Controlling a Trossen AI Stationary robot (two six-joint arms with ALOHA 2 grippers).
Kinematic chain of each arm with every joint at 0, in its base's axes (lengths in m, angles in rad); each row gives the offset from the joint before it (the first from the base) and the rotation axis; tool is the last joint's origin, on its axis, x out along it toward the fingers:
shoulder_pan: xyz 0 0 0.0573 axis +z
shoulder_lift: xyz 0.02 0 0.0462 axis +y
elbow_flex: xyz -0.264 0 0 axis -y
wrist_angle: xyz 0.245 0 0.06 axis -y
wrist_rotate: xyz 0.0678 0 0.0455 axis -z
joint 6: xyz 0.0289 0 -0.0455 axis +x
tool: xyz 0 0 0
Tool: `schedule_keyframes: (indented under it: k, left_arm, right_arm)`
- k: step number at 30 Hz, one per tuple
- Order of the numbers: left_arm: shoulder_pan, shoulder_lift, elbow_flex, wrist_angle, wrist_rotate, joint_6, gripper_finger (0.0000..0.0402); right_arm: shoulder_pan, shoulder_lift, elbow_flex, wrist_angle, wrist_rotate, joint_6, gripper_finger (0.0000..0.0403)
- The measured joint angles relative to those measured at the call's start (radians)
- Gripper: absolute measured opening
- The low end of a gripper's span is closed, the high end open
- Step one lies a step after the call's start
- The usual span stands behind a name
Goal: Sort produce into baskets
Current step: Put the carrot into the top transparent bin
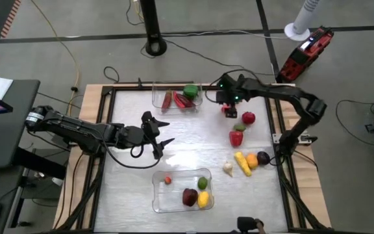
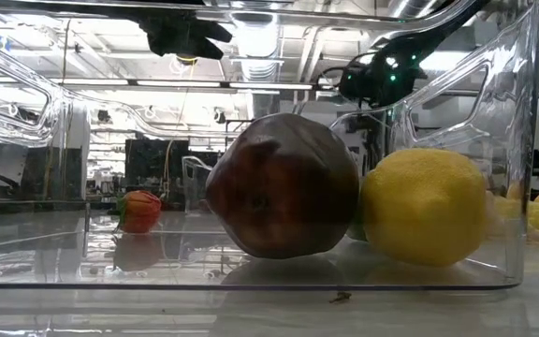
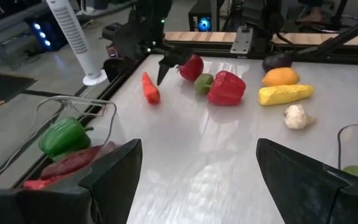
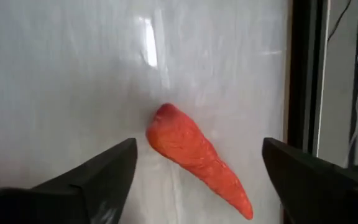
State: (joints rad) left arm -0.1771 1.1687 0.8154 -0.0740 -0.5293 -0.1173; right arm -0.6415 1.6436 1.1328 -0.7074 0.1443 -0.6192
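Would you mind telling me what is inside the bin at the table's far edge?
The far bin holds a green pepper and long red pieces. They overlap, so their exact count, and anything beneath them, stays hidden.

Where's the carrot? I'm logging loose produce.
The carrot lies on the table below the open right gripper, right of the far bin.

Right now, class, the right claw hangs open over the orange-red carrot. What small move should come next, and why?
Probably lower the right claw straight down and close it on the carrot. Its fingers stand open on either side of the carrot, which lies free on the table outside both bins. The far bin already holds the green pepper, so it looks like the carrot's likely destination.
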Motion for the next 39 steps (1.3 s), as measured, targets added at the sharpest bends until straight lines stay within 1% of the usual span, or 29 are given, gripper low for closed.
schedule_keyframes:
  k: [2,5,9,15,20,27,35,37,39]
  left_arm:
    - [0.0,0.0,0.0,-0.006,0.0,0.0,0.0304]
    - [0.0,0.0,0.0,-0.012,0.0,-0.001,0.0304]
    - [0.0,0.0,0.0,-0.012,0.0,-0.003,0.0304]
    - [0.0,0.0,0.0,-0.014,-0.001,-0.003,0.0304]
    - [0.0,0.0,0.0,-0.02,-0.001,-0.003,0.0304]
    - [0.0,0.0,0.0,-0.022,-0.001,-0.003,0.0304]
    - [0.0,0.0,0.0,-0.022,-0.002,0.0,0.0304]
    - [0.0,0.0,0.0,-0.021,-0.002,0.0,0.0304]
    - [0.0,0.0,0.0,-0.021,-0.002,0.0,0.0304]
  right_arm:
    - [0.001,0.024,0.0,-0.015,0.008,-0.017,0.0392]
    - [-0.001,0.05,0.0,-0.037,0.015,-0.019,0.0396]
    - [-0.013,0.086,0.0,-0.05,0.014,-0.039,0.0378]
    - [-0.045,0.162,0.0,-0.024,0.009,-0.066,0.0344]
    - [-0.049,0.177,0.0,-0.022,0.034,-0.072,0.0307]
    - [-0.028,0.168,0.006,-0.036,0.044,-0.054,0.0242]
    - [0.062,0.168,0.015,-0.043,0.043,-0.017,0.0141]
    - [0.084,0.164,0.016,-0.049,0.044,-0.004,0.0127]
    - [0.106,0.151,0.027,-0.093,0.049,0.013,0.0124]
